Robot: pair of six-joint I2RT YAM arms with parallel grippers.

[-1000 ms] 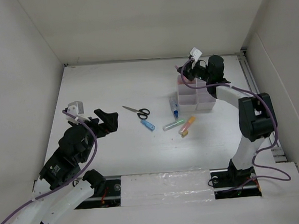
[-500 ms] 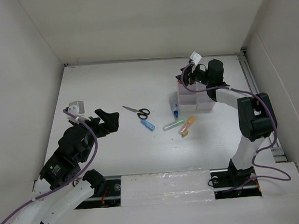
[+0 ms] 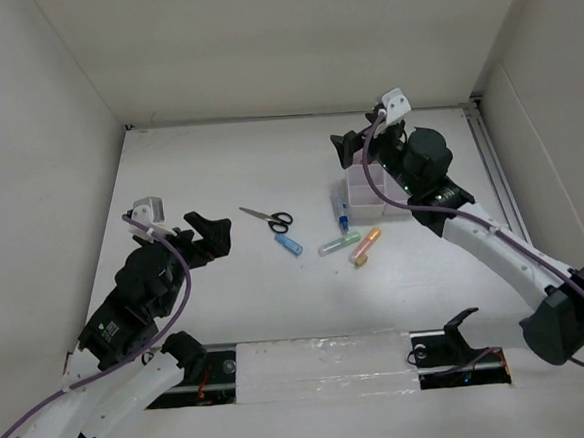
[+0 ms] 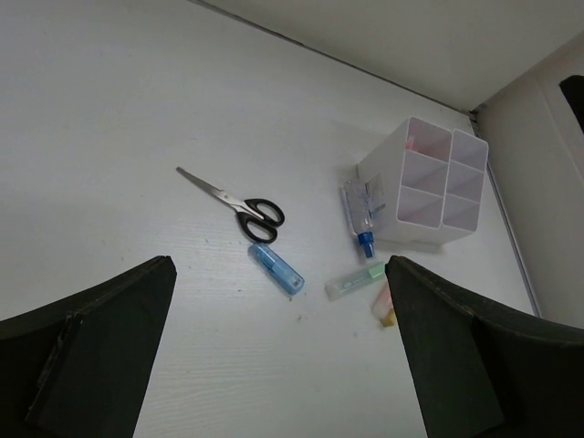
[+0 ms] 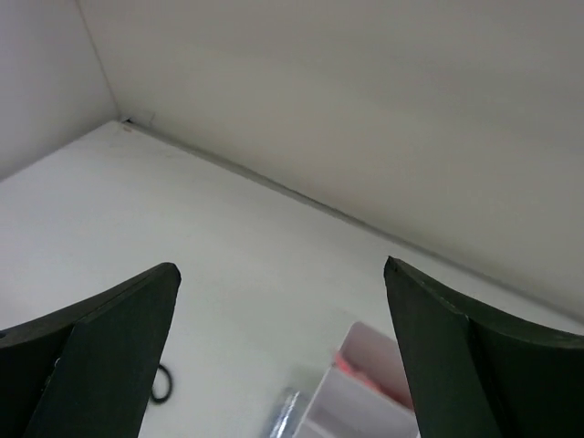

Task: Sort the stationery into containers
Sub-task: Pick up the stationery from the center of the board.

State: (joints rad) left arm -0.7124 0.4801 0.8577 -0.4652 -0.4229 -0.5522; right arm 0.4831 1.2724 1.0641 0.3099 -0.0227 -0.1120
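**Both grippers spread and empty: left gripper towards the near-left corner, right gripper above the organiser.**
Best next pick, I judge, is a mid-desk marker, gripped across its barrel clear of its neighbours. Loose: one green marker, one pink marker, one orange marker, one blue tube, one scissors, one blue-capped bottle. Towards the far-right corner, one six-compartment organiser holds one reddish piece.

Looks like robot lab test cell. White table boxed in by plain white panels: back panel, left panel, right panel. Two robot arms, left arm and right arm, fixed at near edge beside taped mounting strip. Purple cables run loose along arms. Small white camera module on wrist. Props on table: white organiser, scissors, few markers.
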